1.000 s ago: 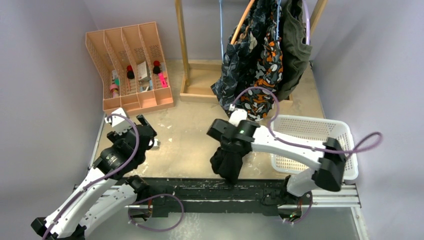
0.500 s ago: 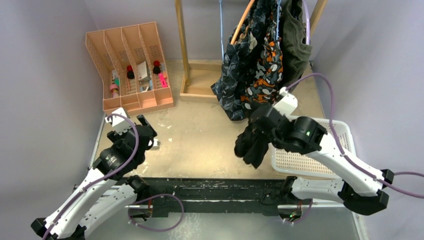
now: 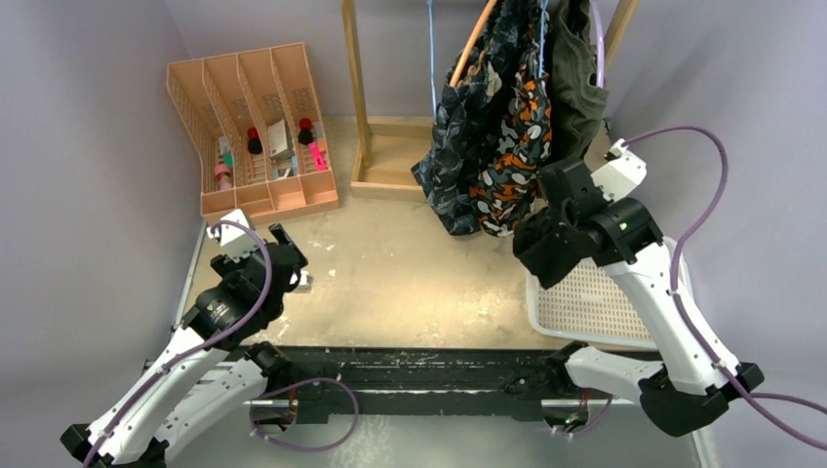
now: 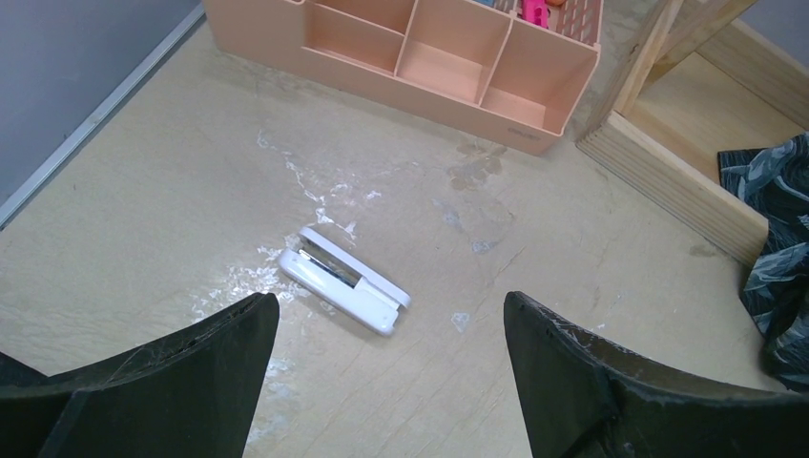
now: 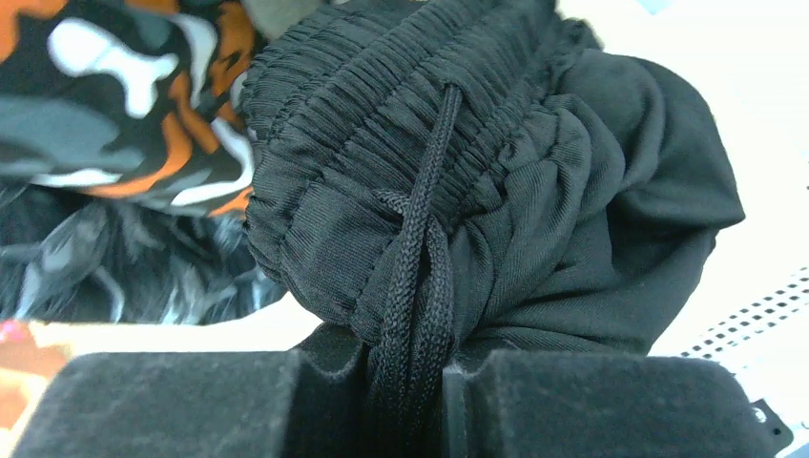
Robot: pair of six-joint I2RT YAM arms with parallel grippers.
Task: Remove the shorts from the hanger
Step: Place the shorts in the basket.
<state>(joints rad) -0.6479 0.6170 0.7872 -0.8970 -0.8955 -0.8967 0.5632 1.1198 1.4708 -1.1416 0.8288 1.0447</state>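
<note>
Shorts, count: four in all; three hang on the rack, one is off it.
Black shorts: one pair, the black shorts (image 5: 534,181), bunched into a bundle and lifted off the tabletop, hanging over the far left corner of the basket, just beside the camouflage pair.
Right hand: the right hand (image 5: 405,382) is clamped on the black shorts at the gathered waistband, with the black drawstring running down between its two pads.
Left hand: the left hand (image 4: 391,367) holds nothing; its two fingers stand wide apart above the tabletop (image 4: 143,191), near the left edge.
Hanging shorts: the patterned shorts (image 3: 453,146) in dark blue-grey on the left, the camouflage shorts (image 3: 517,146) in orange, white and black in the middle, the olive shorts (image 3: 575,88) on the right; the three overlap one another.
Rack: one wooden rack (image 3: 354,97) at the back of the tabletop.
Basket: one white perforated basket (image 3: 595,302) on the right side, under the right arm.
Organizer: one peach organizer (image 3: 254,127) with four slots at the back left, small items inside.
Loose item: one small white device (image 4: 343,291) lying flat on the tabletop, between the left hand's fingers as the wrist camera sees it.
</note>
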